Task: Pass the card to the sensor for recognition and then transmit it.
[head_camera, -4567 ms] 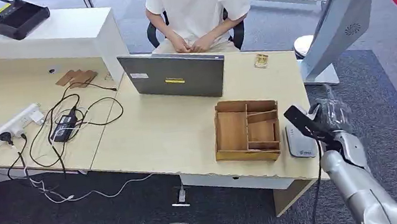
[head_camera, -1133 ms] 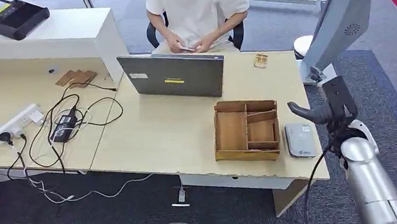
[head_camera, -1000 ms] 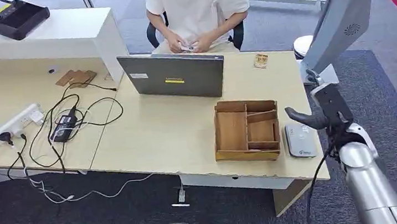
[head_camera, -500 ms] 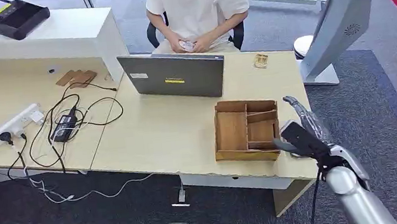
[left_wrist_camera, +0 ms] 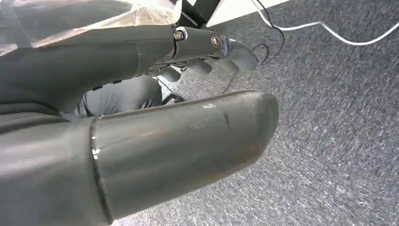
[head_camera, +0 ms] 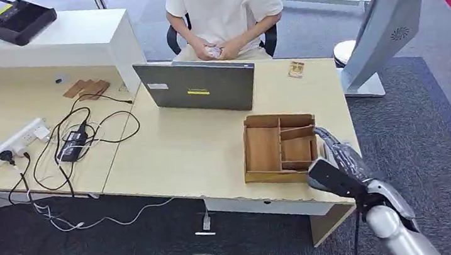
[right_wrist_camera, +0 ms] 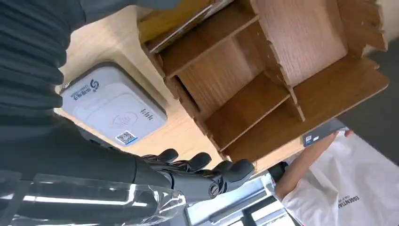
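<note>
Sensor [right_wrist_camera: 113, 109]: QR label, blue logo; right hand [head_camera: 339, 165] above, empty.

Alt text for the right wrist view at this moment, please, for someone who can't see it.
The robot's right hand hangs over the desk with nothing in its fingers, above a grey card reader lying flat beside an empty wooden divided organizer. A person in a white shirt sits at the frame's far corner.
</note>
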Controlling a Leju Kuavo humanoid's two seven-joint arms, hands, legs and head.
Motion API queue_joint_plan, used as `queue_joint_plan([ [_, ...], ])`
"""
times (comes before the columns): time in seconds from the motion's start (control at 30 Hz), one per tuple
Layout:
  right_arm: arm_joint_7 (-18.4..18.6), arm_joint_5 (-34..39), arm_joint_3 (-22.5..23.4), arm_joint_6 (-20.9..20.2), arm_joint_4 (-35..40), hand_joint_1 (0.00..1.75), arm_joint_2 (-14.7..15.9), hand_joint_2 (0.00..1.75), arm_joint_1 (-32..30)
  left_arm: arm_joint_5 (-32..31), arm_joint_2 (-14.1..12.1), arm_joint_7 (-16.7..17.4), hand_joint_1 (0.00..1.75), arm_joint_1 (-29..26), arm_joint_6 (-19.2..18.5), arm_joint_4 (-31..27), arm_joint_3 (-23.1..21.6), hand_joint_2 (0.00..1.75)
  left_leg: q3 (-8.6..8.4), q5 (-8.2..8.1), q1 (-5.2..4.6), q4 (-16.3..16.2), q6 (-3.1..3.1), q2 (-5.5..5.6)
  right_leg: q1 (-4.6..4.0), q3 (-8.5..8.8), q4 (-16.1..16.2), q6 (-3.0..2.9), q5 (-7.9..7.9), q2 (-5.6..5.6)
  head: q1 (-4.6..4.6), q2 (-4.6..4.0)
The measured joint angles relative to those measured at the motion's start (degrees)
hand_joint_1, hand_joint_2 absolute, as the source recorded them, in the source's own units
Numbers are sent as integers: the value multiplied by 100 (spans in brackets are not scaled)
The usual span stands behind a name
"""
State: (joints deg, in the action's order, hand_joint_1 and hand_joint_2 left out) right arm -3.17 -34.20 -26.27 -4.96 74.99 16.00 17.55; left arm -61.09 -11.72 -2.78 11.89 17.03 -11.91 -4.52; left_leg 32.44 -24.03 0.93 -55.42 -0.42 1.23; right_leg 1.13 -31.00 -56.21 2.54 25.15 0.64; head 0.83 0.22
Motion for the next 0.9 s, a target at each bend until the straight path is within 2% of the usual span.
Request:
queue_joint_plan([
  [0.17,83,-352,-110,98,2,0,20,175,4,26,-13,-26,0,-39,59,0,26,0,1,0,0,0,0,0,0,1,0,0,0,0,0,0],
  [0.33,343,-1144,-208,597,-59,0,17,175,38,70,-13,-26,0,-93,129,0,44,0,1,0,0,1,0,0,0,0,0,0,0,0,0,0],
  [0.47,411,-1495,-278,872,-225,0,4,175,80,85,-13,-24,0,-112,175,0,77,0,2,0,0,1,0,0,0,1,0,0,0,0,0,0],
  [0.9,321,-1653,-396,1016,-769,0,-9,175,123,85,-13,2,0,-123,175,0,131,0,1,0,0,0,0,1,0,1,0,0,0,0,0,0],
])
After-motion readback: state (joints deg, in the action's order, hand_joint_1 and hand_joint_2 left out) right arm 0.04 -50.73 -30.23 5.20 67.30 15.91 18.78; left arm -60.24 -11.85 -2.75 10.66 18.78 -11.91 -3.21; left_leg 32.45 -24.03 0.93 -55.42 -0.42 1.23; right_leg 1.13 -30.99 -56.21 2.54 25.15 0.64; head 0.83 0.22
